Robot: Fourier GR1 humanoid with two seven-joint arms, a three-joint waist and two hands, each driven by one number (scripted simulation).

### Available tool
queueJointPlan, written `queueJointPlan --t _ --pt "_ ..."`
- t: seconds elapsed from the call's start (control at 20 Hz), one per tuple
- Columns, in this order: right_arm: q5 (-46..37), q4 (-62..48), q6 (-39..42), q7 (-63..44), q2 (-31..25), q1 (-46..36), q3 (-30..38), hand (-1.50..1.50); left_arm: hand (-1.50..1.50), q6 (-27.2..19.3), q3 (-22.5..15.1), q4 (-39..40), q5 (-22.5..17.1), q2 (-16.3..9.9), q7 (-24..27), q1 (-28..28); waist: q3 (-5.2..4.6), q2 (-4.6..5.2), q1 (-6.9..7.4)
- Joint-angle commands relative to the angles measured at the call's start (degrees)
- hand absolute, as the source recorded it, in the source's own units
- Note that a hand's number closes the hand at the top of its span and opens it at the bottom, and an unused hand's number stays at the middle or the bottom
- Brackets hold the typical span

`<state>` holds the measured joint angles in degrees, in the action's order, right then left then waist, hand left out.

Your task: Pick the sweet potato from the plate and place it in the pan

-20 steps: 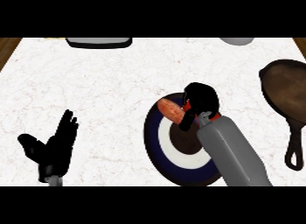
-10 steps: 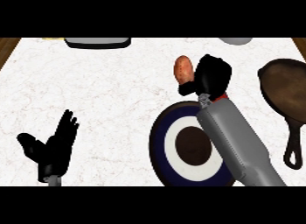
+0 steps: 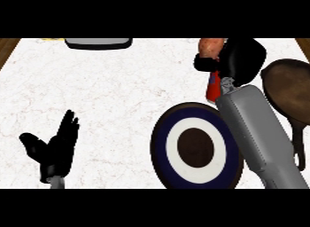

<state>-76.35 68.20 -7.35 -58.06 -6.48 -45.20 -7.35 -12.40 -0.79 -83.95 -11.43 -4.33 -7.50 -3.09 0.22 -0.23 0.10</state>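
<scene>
Carrying: the sweet potato (image 3: 210, 46) is off the plate (image 3: 165, 150) and up in the air, beyond the plate's far rim and to the left of the pan (image 3: 295, 93).
Step in hand: the move across to the pan, as I read it; picking looks finished, placing not yet begun.
Next move: a swing rightward until the load hangs over the pan's dark bowl, then a lowering and a release there.
Right hand (image 3: 239, 60): fingers curled round the sweet potato, whose orange end pokes out at the hand's left side; a red patch shows below the wrist.
Left hand (image 3: 53, 148): resting at the lower left above the table (image 3: 98, 93), fingers straight and spread, holding nothing.
Plate: bare, its dark centre and white ring fully showing.
</scene>
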Motion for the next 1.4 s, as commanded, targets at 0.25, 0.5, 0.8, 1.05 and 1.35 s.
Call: queueJointPlan --t 0.25,0.5,0.8,1.05,1.35 --pt "5.9 -4.8 -7.6 8.3 -8.1 0.6 11.3 1.5 0.0 -1.3 -0.6 3.7 1.6 1.5 -0.8 3.2 -0.22 0.42 0.07" --pt "6.2 -16.6 -15.5 16.4 -15.2 1.0 15.9 1.5 0.0 -1.9 -0.9 1.1 1.5 1.5 -3.5 3.2 -0.15 0.8 0.85" --pt "8.9 -31.8 -22.7 24.8 -19.2 -2.1 20.6 1.5 0.0 -1.4 -2.8 2.0 2.6 4.0 0.9 0.1 -0.15 0.83 1.4" --pt "17.3 -40.9 -30.7 37.9 -24.3 -0.6 28.3 1.5 0.0 1.0 -2.7 2.4 1.8 3.2 2.5 -0.9 -0.01 1.46 2.52" --pt "14.9 -51.4 -25.5 35.9 -31.5 0.2 29.2 -1.5 0.0 1.6 -2.4 1.6 1.9 1.8 0.6 0.8 0.05 2.26 3.59"
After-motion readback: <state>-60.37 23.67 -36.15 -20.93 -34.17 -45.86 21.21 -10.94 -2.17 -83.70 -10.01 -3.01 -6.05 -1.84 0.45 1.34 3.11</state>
